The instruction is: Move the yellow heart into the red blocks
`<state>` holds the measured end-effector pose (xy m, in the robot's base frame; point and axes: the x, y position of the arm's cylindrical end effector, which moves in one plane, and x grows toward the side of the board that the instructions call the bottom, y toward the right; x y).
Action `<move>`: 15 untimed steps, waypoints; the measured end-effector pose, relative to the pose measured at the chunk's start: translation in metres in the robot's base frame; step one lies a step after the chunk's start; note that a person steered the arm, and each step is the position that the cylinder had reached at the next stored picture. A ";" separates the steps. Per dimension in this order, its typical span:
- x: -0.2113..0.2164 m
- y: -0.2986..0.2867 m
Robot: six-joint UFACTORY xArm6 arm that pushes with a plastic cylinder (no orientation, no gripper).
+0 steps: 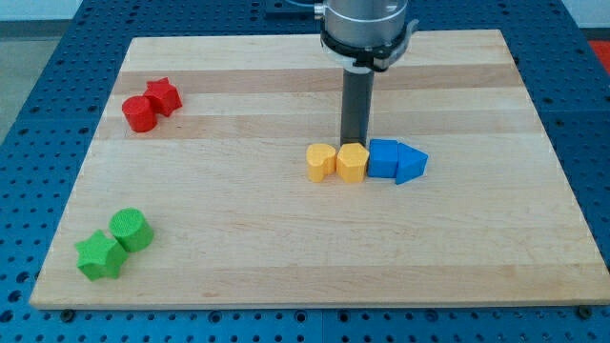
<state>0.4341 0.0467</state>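
Note:
The yellow heart (pixel 320 162) lies near the board's middle, touching a yellow hexagonal block (pixel 352 162) on its right. The red blocks sit at the view's upper left: a red cylinder (pixel 139 113) and a red star (pixel 163 96), touching each other. My tip (pixel 355 143) is down just behind the yellow hexagon, at its top edge, to the upper right of the heart. The heart is far right of the red blocks.
A blue cube (pixel 383 158) and a blue triangular block (pixel 411 164) continue the row to the right of the yellow hexagon. A green star (pixel 99 255) and a green cylinder (pixel 131 230) sit at the lower left. The wooden board (pixel 238 238) ends at all four sides.

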 end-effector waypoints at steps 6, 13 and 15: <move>0.057 0.035; 0.076 0.009; 0.044 0.009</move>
<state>0.4784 0.0556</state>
